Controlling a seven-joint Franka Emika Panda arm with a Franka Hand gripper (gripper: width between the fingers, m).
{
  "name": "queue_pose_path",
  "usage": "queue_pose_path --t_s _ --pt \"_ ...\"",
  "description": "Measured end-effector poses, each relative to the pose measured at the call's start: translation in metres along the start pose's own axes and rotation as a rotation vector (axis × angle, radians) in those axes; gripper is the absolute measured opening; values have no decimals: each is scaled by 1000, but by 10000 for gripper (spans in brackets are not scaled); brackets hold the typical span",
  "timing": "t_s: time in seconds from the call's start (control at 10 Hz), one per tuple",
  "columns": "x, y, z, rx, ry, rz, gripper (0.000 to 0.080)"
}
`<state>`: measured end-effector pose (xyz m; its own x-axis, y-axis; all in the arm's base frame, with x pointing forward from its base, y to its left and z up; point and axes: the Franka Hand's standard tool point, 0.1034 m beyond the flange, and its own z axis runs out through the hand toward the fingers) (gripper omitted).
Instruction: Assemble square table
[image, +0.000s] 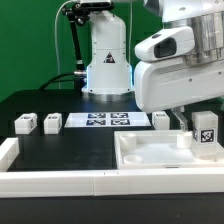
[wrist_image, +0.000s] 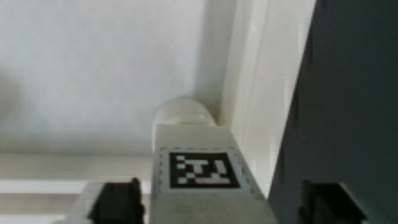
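Wrist view: a tagged leg block (wrist_image: 199, 150) is flanked by the gripper (wrist_image: 228, 205); whether it is pinched cannot be told. The marker board (image: 103, 120) is shown only by the exterior view.

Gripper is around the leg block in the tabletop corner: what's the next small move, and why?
Probably close the gripper fully on the leg block. It stands upright in the square tabletop corner, and the wrist view seems to show gaps either side, so it isn't yet firmly gripped.
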<state>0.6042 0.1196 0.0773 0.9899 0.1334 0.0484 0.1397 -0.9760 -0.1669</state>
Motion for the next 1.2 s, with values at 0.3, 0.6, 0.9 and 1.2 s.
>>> queue_pose_path --t_s 0.3,0.6,0.9,1.2 --pt "0 6 0 -5 2 -3 297" --pt "0 7 0 -4 3 50 296" --pt "-1 6 1 0 9 310 296" --pt "-4 -1 4 4 6 687 296"
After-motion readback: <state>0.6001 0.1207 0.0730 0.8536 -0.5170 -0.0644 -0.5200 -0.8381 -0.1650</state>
